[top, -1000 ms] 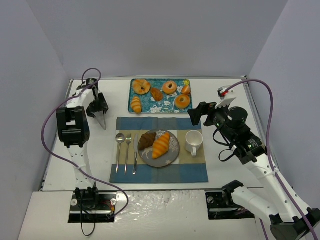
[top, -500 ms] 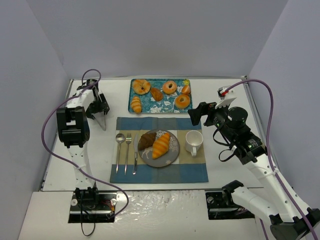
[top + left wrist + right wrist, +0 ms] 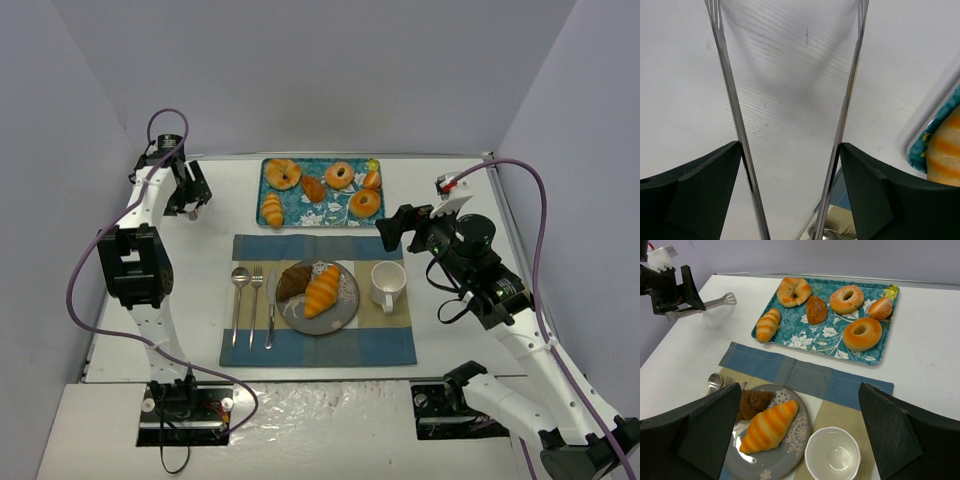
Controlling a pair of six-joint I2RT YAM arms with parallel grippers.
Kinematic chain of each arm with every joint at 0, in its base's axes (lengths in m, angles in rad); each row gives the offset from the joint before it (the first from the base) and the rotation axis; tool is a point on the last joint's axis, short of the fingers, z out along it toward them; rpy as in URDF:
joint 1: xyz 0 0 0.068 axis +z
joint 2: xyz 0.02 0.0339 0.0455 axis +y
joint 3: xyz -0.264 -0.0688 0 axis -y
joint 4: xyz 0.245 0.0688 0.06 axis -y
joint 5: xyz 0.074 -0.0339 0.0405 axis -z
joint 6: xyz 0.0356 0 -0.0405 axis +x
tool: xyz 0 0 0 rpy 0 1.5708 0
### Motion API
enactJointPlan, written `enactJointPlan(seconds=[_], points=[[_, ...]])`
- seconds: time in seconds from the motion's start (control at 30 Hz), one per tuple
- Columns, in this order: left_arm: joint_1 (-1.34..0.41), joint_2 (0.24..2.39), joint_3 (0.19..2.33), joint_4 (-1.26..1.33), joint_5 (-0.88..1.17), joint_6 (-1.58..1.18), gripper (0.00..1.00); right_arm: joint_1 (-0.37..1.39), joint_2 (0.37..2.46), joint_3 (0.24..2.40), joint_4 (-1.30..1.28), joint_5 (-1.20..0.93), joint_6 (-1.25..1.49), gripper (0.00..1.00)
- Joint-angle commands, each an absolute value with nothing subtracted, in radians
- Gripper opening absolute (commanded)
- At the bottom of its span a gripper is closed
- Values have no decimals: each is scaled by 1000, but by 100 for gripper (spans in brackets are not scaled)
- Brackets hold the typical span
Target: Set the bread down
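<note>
Left gripper (image 3: 190, 197) is standing with its jaws wide. The tongs (image 3: 733, 100) it is carrying are spreading toward their tips, and nothing is lying between the blades, only bare table (image 3: 790, 75). Right gripper (image 3: 392, 228) is hovering with its jaws wide and empty.

The bread (image 3: 322, 290), a striped roll, is resting on the plate (image 3: 348, 302) beside a dark bun (image 3: 292, 281). It is lying well apart from the left jaws, on their near-right side. It is also lying ahead of and below the right jaws, apart from them.

Against the earlier frames, the left arm is lifting and swinging back toward the far-left corner. The tongs were pointing down just beside the far-left corner of the mat (image 3: 320, 350). They are now sitting clear of the mat, beside the left end of the tray (image 3: 335, 205), with the blades standing wider than before. The right arm, roll, bun and plate are showing no shift.

Judgement: the roll is already sitting placed on the plate, and the left arm is retreating with empty tongs. The placing step is looking complete; any further pick would be starting from the tray
</note>
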State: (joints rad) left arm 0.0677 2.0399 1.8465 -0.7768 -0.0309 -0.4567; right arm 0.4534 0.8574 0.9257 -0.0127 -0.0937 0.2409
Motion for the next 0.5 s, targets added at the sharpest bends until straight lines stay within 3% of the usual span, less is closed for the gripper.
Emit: enactJointPlan(seconds=[0.0,0.47], points=[[72,1982,1885,-798,-50,-442,76,459,845,953,51,-96,233,100],[71,2007,1813,-744,-29,-452,76,462,842,951,51,-94,233,100]])
